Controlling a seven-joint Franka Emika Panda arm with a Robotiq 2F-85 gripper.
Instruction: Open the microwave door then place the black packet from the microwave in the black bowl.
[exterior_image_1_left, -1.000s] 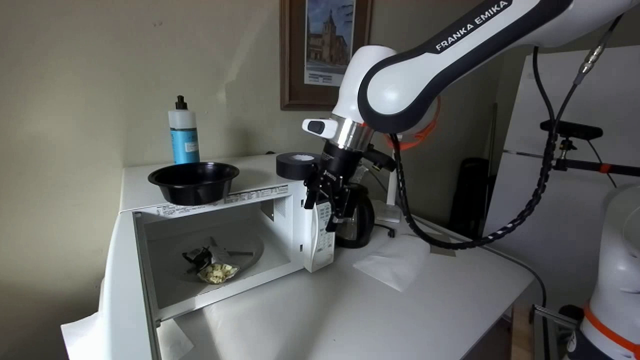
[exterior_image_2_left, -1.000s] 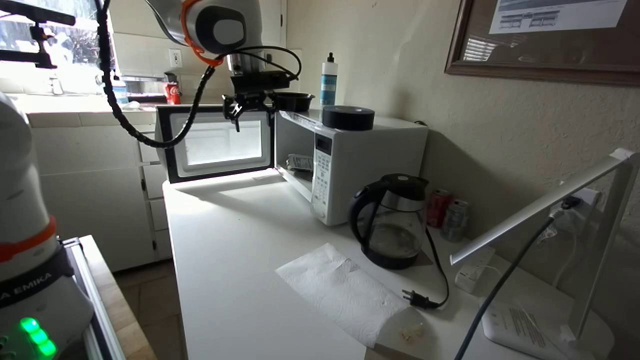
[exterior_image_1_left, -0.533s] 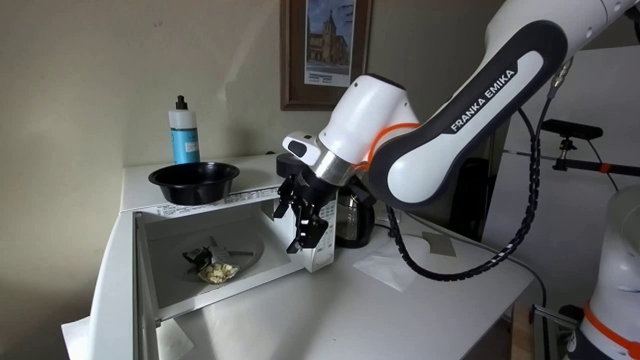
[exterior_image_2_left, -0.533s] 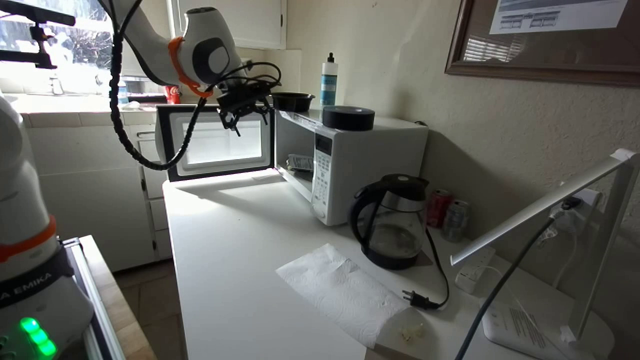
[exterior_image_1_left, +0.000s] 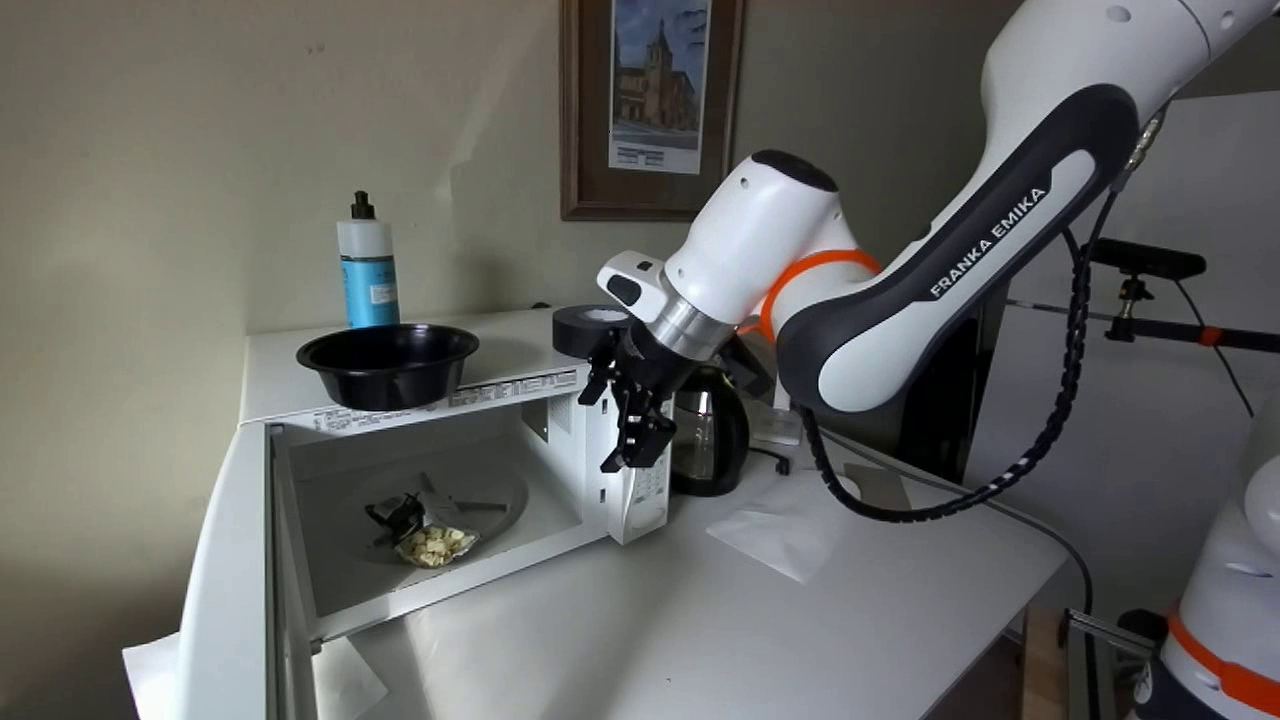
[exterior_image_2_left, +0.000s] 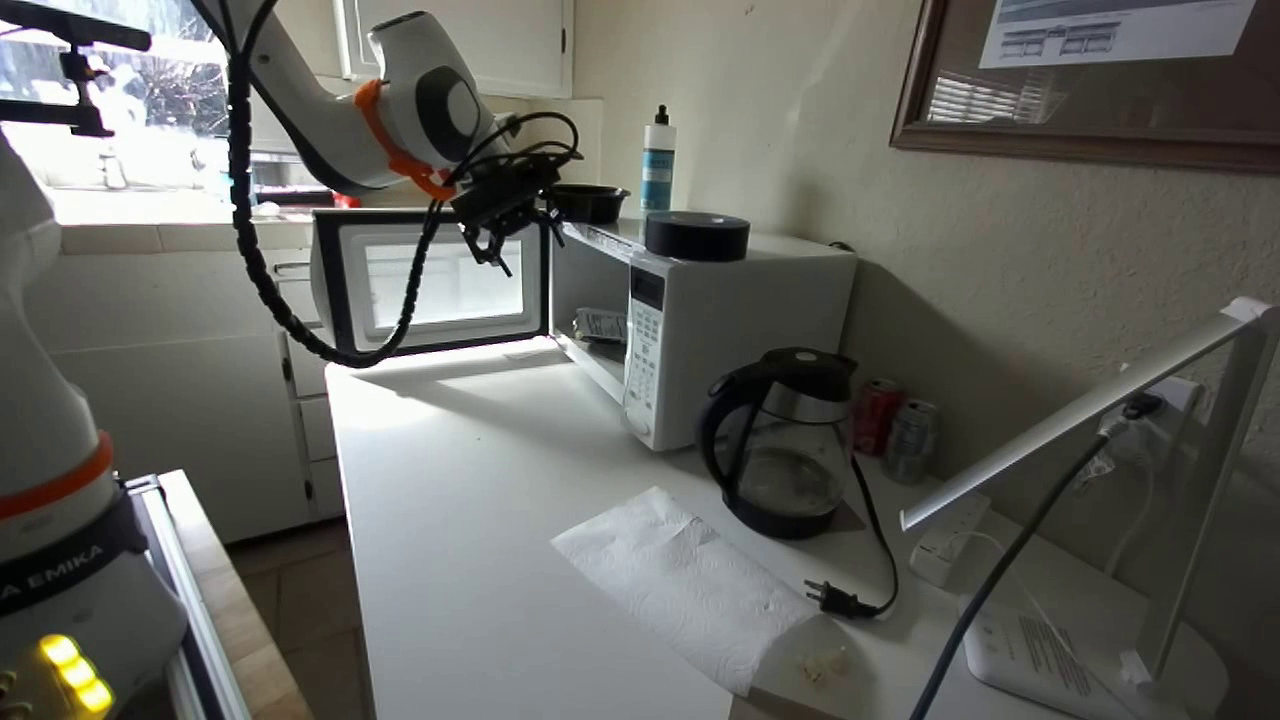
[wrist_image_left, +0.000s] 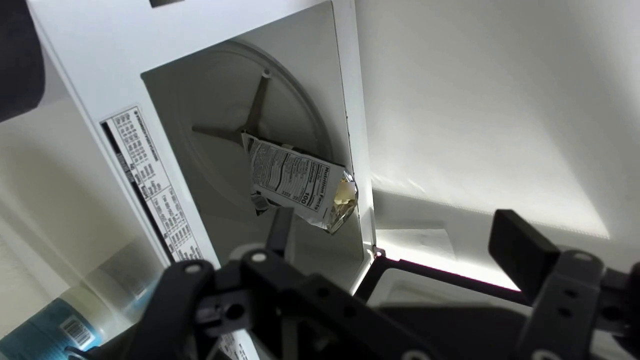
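Note:
The microwave (exterior_image_1_left: 648, 490) has its door (exterior_image_1_left: 230, 590) swung open; both also show in an exterior view, the body (exterior_image_2_left: 770, 320) and the door (exterior_image_2_left: 335, 290). The packet (exterior_image_1_left: 425, 515) lies torn open on the turntable, pale contents showing at its front end. It also shows in an exterior view (exterior_image_2_left: 602, 326) and in the wrist view (wrist_image_left: 295, 180), label side up. The black bowl (exterior_image_1_left: 388, 375) stands on the microwave's front top edge, also in an exterior view (exterior_image_2_left: 590, 204). My gripper (exterior_image_1_left: 598, 433) is open, empty and tilted, near the control panel; it also shows in the wrist view (wrist_image_left: 395, 225).
A black tape roll (exterior_image_2_left: 697, 238) and a blue-labelled bottle (exterior_image_1_left: 368, 280) stand on the microwave. A glass kettle (exterior_image_2_left: 790, 450) stands beside it. A paper towel (exterior_image_2_left: 690, 590), a lamp (exterior_image_2_left: 1100, 410) and two cans (exterior_image_2_left: 910, 440) are on the table.
My gripper first tilted and moved down towards the microwave opening, then drew slightly up and back towards the control panel. The base lights turned from green to yellow. Packet and bowl stayed put.

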